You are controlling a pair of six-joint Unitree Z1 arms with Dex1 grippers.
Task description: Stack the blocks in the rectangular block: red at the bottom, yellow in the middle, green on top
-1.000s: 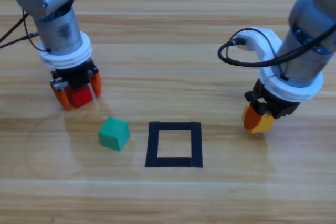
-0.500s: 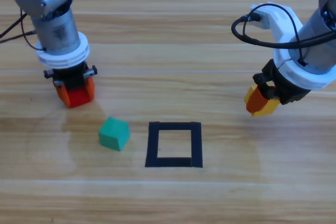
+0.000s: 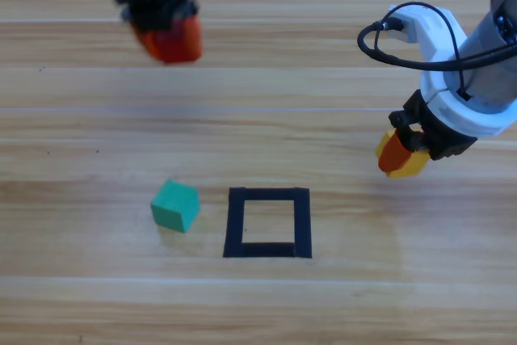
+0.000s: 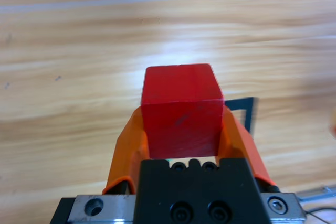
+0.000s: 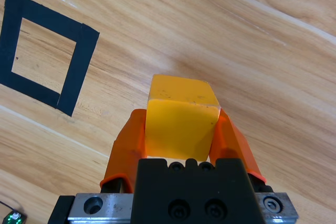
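Nearest the lower edge of the high view, on the bare wooden counter (image 3: 97,305), lies the rectangular block (image 3: 267,222), a hollow outline of black tape with nothing yet inside it. Just to its left, apart from the tape, the green cube (image 3: 175,205) sits on the counter, turned a little askew to the outline's sides. Farther up and to the right, the right pincer (image 3: 401,155) hangs above the counter with its jaws closed on the yellow cube (image 3: 406,163); its wrist view shows the cube clamped squarely between the two orange jaws, with the tape outline off toward the upper left of that picture. Farthest away, near the top edge on the left, the left pincer (image 3: 168,38) is raised high with its jaws closed on the red cube (image 3: 175,41), and its wrist view shows the cube gripped on two opposite faces, with one corner of the black tape just showing past the cube's right side. Since red goes at the bottom, the coming move most likely belongs to the left arm, and what it turns on is this: the outline lies well apart from the left pincer, down and to the right in the high view, past the green cube's right side. The right pincer is the nearer of the two to the outline, so it would probably need to hold off until red is set down.
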